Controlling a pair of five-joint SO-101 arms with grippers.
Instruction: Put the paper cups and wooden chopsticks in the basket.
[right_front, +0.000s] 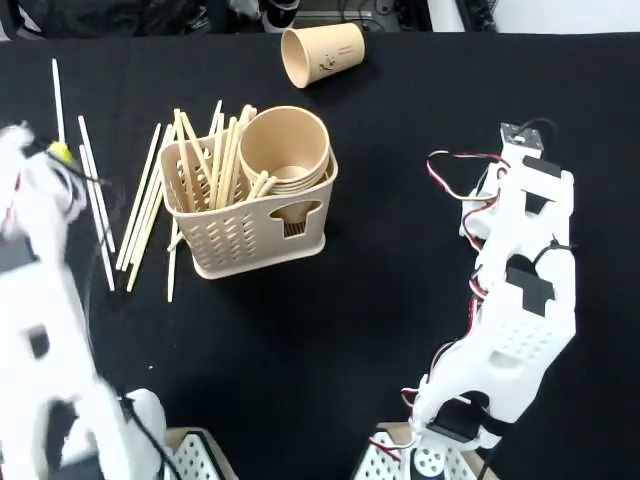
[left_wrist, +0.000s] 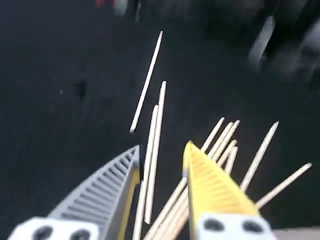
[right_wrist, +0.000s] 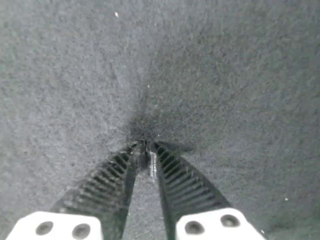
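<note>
Two arms. Left end effector (left_wrist: 162, 146) parted, empty, loose chopsticks (left_wrist: 159, 120) well below its tips, basket (right_front: 250, 240) near. Right end effector (right_wrist: 149, 146) pinched together, empty, tips down at surface (right_wrist: 225, 75); tipped paper cup (right_front: 322, 53) well apart.

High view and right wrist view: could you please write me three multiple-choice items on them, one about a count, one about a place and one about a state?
1. How many paper cups lie outside the basket?
A. None B. One C. Three
2. Where are the loose chopsticks?
A. On the table beside the basket B. Inside a drawer C. On a shelf
3. How is the right tool?
A. Wide open B. Shut on a cup C. Shut, holding nothing
Answers: 1 B, a single cup lies on its side; 2 A, they spread next to the basket; 3 C, its fingertips meet over bare cloth.
</note>
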